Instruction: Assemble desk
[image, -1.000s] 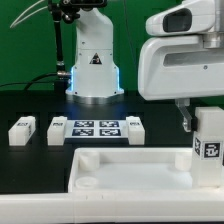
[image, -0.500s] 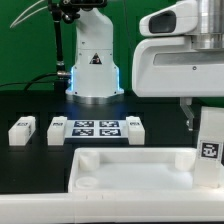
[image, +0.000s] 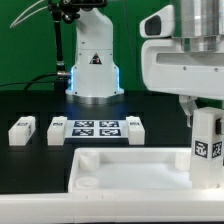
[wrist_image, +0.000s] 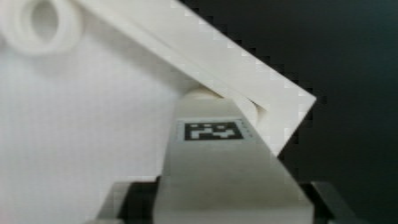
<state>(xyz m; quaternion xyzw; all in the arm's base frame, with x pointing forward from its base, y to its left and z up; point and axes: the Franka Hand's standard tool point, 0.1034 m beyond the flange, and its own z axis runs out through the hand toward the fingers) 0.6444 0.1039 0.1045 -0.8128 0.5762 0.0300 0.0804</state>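
Gripper (wrist_image: 224, 204) clamped on a leg: the wrist view shows a dark finger (wrist_image: 135, 200) on either side of the held leg (wrist_image: 222, 165), pressed to its flanks. In the exterior view both fingers are visible beside the leg's upper end. The rest is masked by the leg itself.

Held leg upright at the exterior view's right, with two tags showing to the camera, on adjoining faces. Wrist view shows a tag on the leg near its far end. That far end meets a corner of the desk top (wrist_image: 80, 130), where the rim (wrist_image: 231, 70) comes to a point. White on white, so cannot tell whether it is seated or only touching.

Desk top lies flat on the black table (image: 30, 160), rim up, across the foreground. Round corner socket (image: 88, 183) open at the exterior view's left end. A second ring-shaped socket shows in the wrist view, well clear of the leg.

Beyond the desk top's far rim is a row on the table:
- the marker board (image: 97, 128) in the middle
- one loose leg (image: 135, 128) just beside it on the exterior view's right
- a second leg (image: 56, 130) just beside it on the left
- a third leg (image: 22, 130) further left, apart from the others

All three lie flat. Arm base (image: 93, 60) stands behind the board against a green backdrop
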